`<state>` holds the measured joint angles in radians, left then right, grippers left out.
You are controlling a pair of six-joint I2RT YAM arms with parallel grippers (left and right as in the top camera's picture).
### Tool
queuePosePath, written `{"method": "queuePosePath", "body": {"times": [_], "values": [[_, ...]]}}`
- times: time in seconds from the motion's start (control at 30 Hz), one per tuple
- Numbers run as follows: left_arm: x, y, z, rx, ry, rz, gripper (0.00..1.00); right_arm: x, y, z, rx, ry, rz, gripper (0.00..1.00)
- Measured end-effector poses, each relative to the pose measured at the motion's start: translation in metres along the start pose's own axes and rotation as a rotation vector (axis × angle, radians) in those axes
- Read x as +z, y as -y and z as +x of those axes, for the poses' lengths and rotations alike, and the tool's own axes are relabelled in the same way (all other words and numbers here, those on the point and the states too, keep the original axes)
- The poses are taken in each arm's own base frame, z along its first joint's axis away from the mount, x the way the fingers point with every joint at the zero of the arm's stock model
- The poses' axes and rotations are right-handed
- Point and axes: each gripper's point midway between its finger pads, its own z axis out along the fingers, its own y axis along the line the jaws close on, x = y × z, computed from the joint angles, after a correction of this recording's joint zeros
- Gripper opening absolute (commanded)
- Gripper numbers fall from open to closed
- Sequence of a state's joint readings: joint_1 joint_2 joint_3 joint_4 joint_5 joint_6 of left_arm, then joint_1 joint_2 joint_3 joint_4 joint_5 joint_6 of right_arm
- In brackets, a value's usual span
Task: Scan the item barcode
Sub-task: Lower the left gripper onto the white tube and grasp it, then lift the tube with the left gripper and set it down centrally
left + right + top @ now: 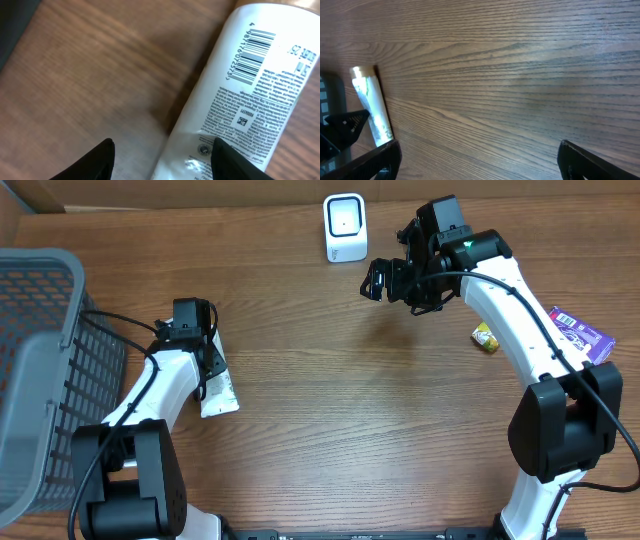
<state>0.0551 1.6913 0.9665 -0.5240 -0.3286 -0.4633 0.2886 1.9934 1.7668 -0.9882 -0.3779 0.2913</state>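
scan looks undone: tube (218, 388) flat on the desk (330, 420), left end effector (162, 155) unclenched astride it, well apart from the scanner (345, 227); right end effector (378, 280) released, empty.

The table (330, 410) is matt, grained wood; the white tube (235, 115) looks smooth, slightly glossy plastic; the grey basket (40, 310) is plastic mesh.
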Motion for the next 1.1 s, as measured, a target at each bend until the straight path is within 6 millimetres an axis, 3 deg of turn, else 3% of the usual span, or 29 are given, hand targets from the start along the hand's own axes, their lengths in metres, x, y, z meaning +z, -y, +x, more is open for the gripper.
{"method": "queuePosePath", "body": {"times": [0.27, 0.53, 0.7, 0.83, 0.87, 0.9, 0.93, 1.1], "values": [[-0.004, 0.046, 0.003, 0.143, -0.008, 0.246, 0.58, 0.000, 0.000, 0.000, -0.003, 0.000, 0.000, 1.00], [-0.031, 0.115, 0.046, 0.397, -0.036, 0.443, 0.63, 0.000, 0.001, 0.002, 0.000, -0.008, 0.002, 1.00], [-0.044, 0.140, 0.064, 0.480, -0.023, 0.474, 0.60, 0.000, 0.002, 0.005, 0.001, -0.018, 0.006, 1.00], [-0.038, 0.120, 0.069, 0.378, -0.091, 0.392, 0.64, 0.000, 0.002, 0.006, -0.011, -0.024, 0.009, 1.00], [-0.035, 0.106, 0.066, 0.313, -0.119, 0.347, 0.70, 0.000, 0.002, 0.006, -0.019, -0.024, 0.009, 1.00], [-0.035, 0.095, 0.061, 0.255, -0.134, 0.312, 0.88, 0.000, 0.003, 0.006, -0.022, -0.024, 0.010, 1.00], [-0.035, 0.088, 0.056, 0.226, -0.136, 0.293, 0.96, 0.000, 0.002, 0.006, -0.025, -0.024, 0.009, 1.00], [-0.045, 0.063, 0.001, -0.009, -0.038, 0.277, 0.98, 0.000, 0.002, 0.005, -0.034, -0.021, 0.009, 1.00]]}}
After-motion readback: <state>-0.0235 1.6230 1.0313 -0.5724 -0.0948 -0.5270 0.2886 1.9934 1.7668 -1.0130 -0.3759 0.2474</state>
